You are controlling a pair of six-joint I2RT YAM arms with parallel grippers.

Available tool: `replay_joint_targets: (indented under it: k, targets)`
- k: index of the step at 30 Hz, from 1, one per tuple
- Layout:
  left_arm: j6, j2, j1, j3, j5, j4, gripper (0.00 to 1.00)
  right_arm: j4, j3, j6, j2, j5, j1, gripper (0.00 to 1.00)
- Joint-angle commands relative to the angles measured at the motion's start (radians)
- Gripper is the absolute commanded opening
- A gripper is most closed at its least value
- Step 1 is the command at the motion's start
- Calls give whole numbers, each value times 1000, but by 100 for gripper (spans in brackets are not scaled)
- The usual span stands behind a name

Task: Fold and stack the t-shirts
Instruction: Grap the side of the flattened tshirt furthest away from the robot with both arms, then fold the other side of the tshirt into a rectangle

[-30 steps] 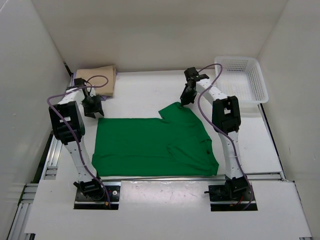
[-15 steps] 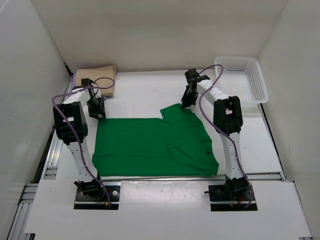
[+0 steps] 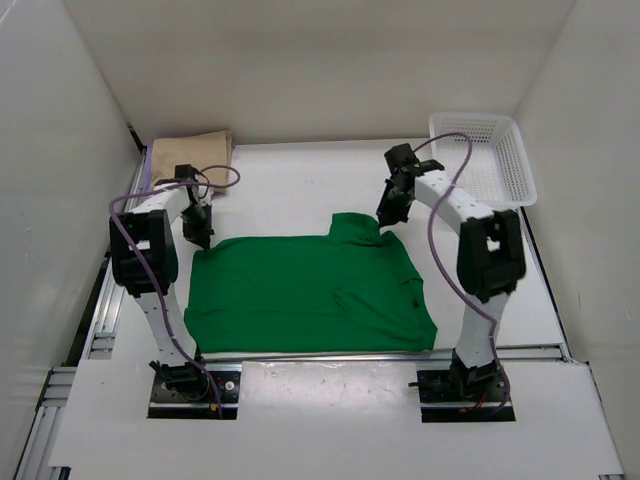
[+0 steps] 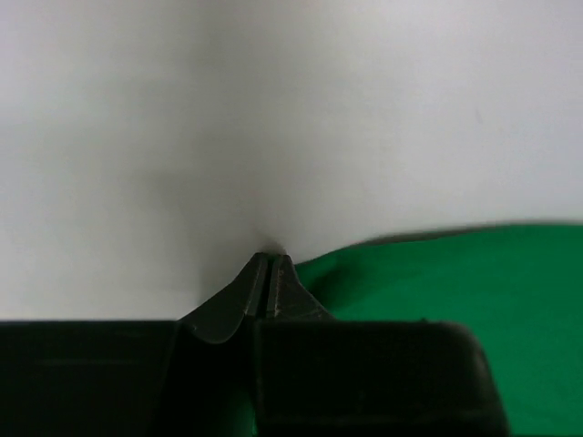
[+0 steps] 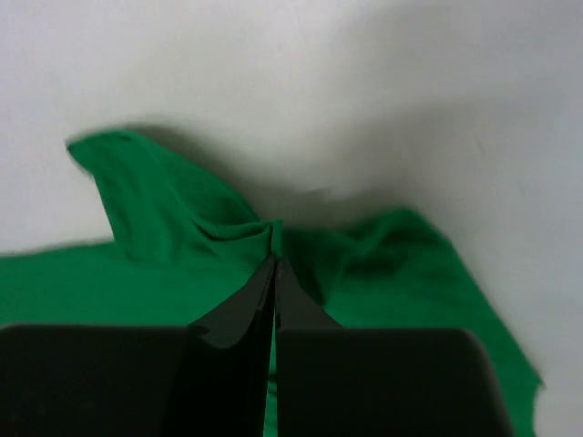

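The bright green t-shirt (image 3: pixel 310 290) lies spread flat in the middle of the table. My left gripper (image 3: pixel 201 238) is down at its far left corner. In the left wrist view its jaws (image 4: pixel 270 259) are shut, with the green cloth's edge (image 4: pixel 437 291) running up against the fingertips. My right gripper (image 3: pixel 386 216) is shut on the far right sleeve, and the right wrist view shows a puckered ridge of green cloth (image 5: pixel 173 209) pinched at the tips (image 5: pixel 275 259). A folded tan t-shirt (image 3: pixel 190 155) lies at the far left corner.
A white mesh basket (image 3: pixel 485 160) stands at the far right corner, close behind the right arm. White walls close in the table on three sides. Purple cables loop off both arms.
The left gripper moved to the shirt's far left corner and closed. The right gripper moved right and slightly nearer, dragging the sleeve with it.
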Motion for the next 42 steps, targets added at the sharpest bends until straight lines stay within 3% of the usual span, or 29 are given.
replay_joint_targets:
  k: [1, 8, 15, 25, 40, 42]
  targets:
    - [1, -177, -76, -72, -38, -26, 11, 21, -170, -32, -225, 2, 30, 0]
    - [1, -420, -161, -314, -184, -26, 11, 20, -600, 32, -689, 47, 51, 0]
    - [1, -511, -161, -445, -302, -26, 11, -2, -811, 100, -963, 70, 51, 0]
    - [1, -511, -161, -503, -372, -26, 11, -12, -876, 129, -994, 59, 51, 0]
    - [1, -562, -161, -499, -369, -35, 11, -31, -905, 149, -1034, 31, 51, 0]
    - [1, -562, -170, -509, -357, -45, 20, -31, -914, 149, -1034, 31, 51, 0]
